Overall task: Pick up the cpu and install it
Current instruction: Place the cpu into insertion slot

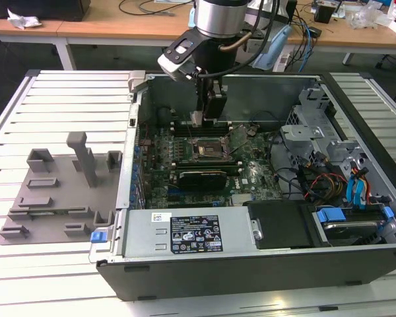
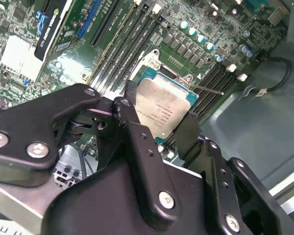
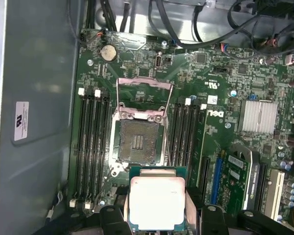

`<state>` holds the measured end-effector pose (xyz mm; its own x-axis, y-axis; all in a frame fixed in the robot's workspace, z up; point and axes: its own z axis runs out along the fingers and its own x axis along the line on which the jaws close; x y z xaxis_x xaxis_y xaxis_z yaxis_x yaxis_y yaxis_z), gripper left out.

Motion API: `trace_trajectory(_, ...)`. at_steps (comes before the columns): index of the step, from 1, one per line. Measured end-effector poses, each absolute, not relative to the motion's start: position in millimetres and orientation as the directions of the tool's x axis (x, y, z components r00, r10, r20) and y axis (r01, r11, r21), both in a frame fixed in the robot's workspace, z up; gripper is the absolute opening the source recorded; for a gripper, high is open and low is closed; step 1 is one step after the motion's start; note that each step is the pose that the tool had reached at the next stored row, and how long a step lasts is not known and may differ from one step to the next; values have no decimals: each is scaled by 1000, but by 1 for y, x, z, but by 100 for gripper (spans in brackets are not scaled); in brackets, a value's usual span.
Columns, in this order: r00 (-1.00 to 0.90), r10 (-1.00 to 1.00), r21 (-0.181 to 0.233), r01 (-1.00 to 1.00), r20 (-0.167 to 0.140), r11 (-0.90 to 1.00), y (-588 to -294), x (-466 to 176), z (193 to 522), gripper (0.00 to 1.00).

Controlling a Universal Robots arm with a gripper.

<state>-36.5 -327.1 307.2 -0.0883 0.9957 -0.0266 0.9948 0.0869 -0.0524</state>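
Between my two black fingers [image 3: 111, 219] sits the cpu [image 3: 157, 201], a small flat square chip with a pale silver metal top and a green rim. My gripper [image 3: 159, 215] is clamped on two opposite edges of it, one finger on each side. In the second wrist view the gripper [image 2: 161, 112] pinches the cpu [image 2: 166, 104] with its printed top face showing, and the chip hangs in front of the socket's metal frame. Just beyond the chip in the first wrist view lies the black square motherboard socket [image 3: 137, 142], uncovered, with its thin metal load plate [image 3: 144, 88] swung up and away; the cpu is not seated in it. Long black memory slots [image 3: 92, 129] run along both sides of the socket on the green motherboard [image 3: 210, 73], with a round silver coin battery [image 3: 107, 51] and a ribbed silver heatsink [image 3: 258, 116] farther out. In the exterior view my gripper [image 1: 210, 112] hangs in the upper middle of the frame, above the board inside the open dark computer case [image 1: 251, 277], just behind the socket [image 1: 204, 149]. A grey plastic tray with raised blocks [image 1: 53, 198] rests on the white slatted table [image 1: 66, 92] at the exterior view's left, well apart from me.
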Motion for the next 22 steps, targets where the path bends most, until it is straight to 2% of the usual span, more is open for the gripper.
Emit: trace_trajectory(22,-86,996,-52,995,-27,85,-327,-37,296,55)
